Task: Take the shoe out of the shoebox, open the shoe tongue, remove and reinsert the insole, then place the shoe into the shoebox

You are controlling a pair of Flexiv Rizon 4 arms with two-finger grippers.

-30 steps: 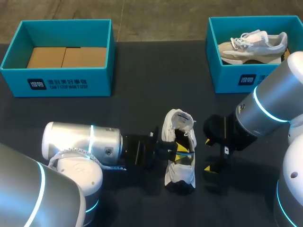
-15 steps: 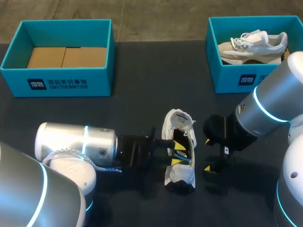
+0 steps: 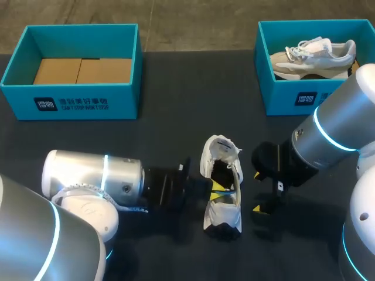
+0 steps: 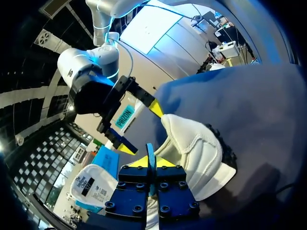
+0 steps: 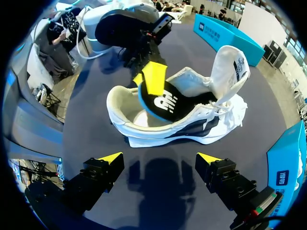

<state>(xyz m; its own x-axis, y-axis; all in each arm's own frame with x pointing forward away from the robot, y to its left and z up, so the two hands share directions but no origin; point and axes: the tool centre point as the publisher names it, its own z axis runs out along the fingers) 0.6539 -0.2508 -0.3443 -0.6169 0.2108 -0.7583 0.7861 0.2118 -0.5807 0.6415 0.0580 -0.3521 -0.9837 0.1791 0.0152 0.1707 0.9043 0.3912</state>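
A white shoe (image 3: 222,218) lies on the dark table, its tongue (image 3: 219,146) folded open toward the far side. In the right wrist view the shoe (image 5: 163,136) shows its black insole (image 5: 167,103) with a blue edge, the heel end curled up out of the shoe. My left gripper (image 3: 218,188) comes in from the left, shut on that insole edge (image 4: 151,152); its yellow tips (image 4: 144,161) pinch it. My right gripper (image 3: 256,191) hangs open just right of the shoe, touching nothing (image 5: 159,158).
A teal shoebox (image 3: 70,105) with a bare cardboard floor stands at the back left. A second teal shoebox (image 3: 287,96) at the back right holds another pale shoe (image 3: 313,55). Bare dark tabletop lies between the boxes and the shoe.
My left gripper spread its fingers inside the shoe, then closed them on the insole, and the arm drew back a little to the left. The right arm stayed still.
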